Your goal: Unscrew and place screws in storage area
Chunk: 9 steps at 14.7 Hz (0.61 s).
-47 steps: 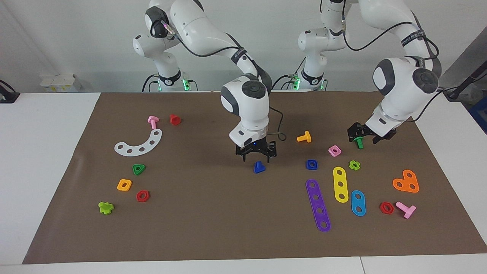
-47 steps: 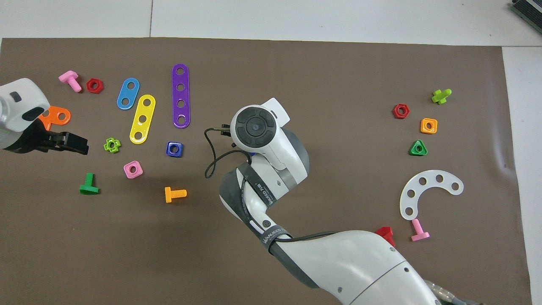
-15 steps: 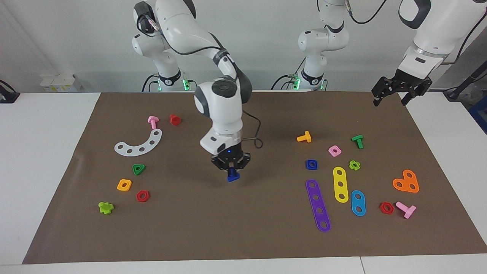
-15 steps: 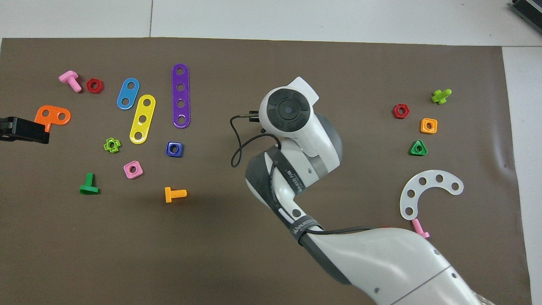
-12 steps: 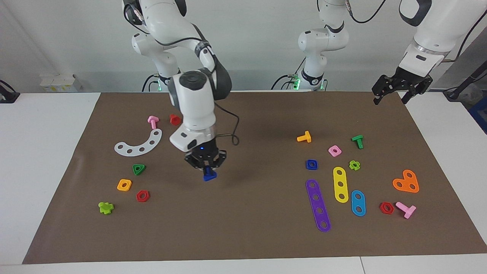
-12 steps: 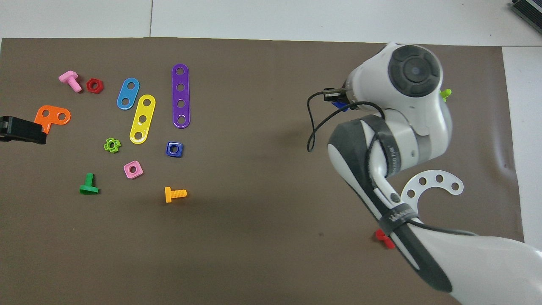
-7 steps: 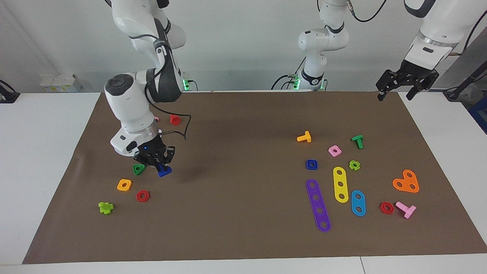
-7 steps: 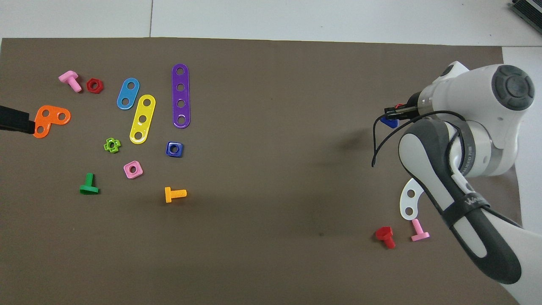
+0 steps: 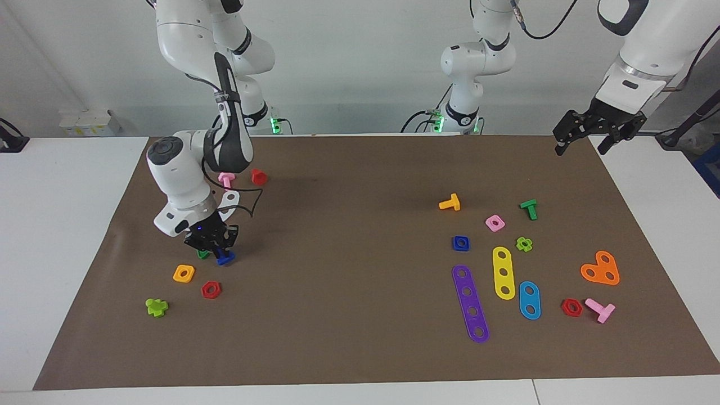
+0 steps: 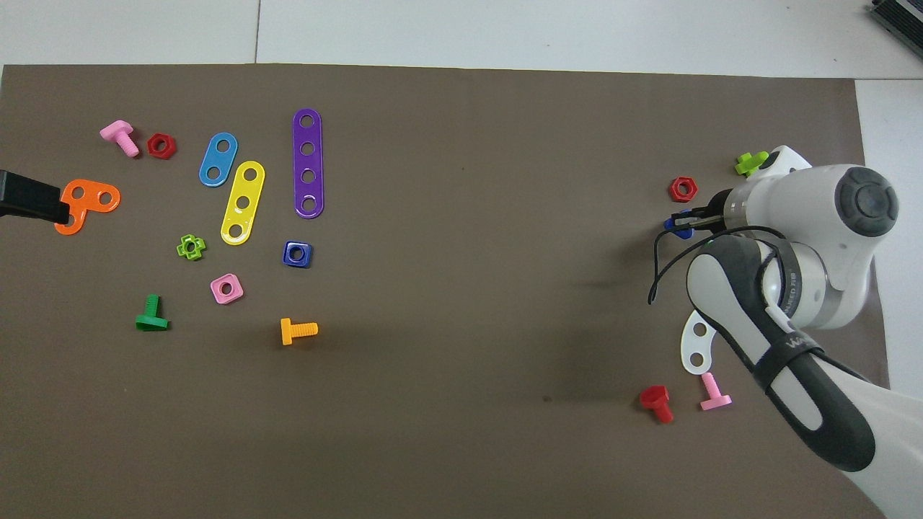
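At the right arm's end of the brown mat [image 9: 360, 337], the right gripper [image 9: 216, 252] hung low, its fingers clamped on the blue screw [image 9: 225, 258], just beside the green triangular nut [image 9: 203, 254]. Released carelessly there, the screw might knock that nut or roll. The left gripper [image 9: 579, 138] waited, fingers spread, above the mat's other end.

Dark-blue screw [image 9: 225, 258], black right gripper [image 9: 212, 246]

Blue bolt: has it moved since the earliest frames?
Yes. The blue bolt, held in the right gripper, has travelled from mid-mat toward the right arm's end, now beside the red nut.
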Tool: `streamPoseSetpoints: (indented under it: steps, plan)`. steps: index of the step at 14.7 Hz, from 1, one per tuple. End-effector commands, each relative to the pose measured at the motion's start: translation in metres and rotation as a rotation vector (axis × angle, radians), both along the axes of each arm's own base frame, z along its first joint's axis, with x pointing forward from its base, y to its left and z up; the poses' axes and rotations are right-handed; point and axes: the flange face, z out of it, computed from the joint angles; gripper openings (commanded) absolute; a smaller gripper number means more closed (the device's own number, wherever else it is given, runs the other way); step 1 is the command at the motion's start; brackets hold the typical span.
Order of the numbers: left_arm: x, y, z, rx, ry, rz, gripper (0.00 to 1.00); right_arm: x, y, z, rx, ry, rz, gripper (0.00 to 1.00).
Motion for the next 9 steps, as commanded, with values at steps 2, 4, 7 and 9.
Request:
streamPoseSetpoints:
  steps: [2,4,7,9]
  plan:
    - [-0.012,-0.005,-0.006,-0.008,0.022,0.005,1.0,-0.024,-0.001,-0.004,0.02,0.01,0.015,0.0]
    - [-0.018,-0.005,-0.012,-0.006,0.029,0.003,1.0,-0.025,-0.002,-0.005,0.02,0.014,0.014,0.0]
    - [-0.022,-0.005,-0.011,-0.007,0.042,0.003,1.0,-0.025,-0.007,-0.004,0.024,0.02,-0.013,1.0]
    - [-0.022,-0.014,-0.011,-0.007,0.043,-0.009,1.0,-0.018,-0.007,0.008,0.03,0.006,-0.042,1.0]
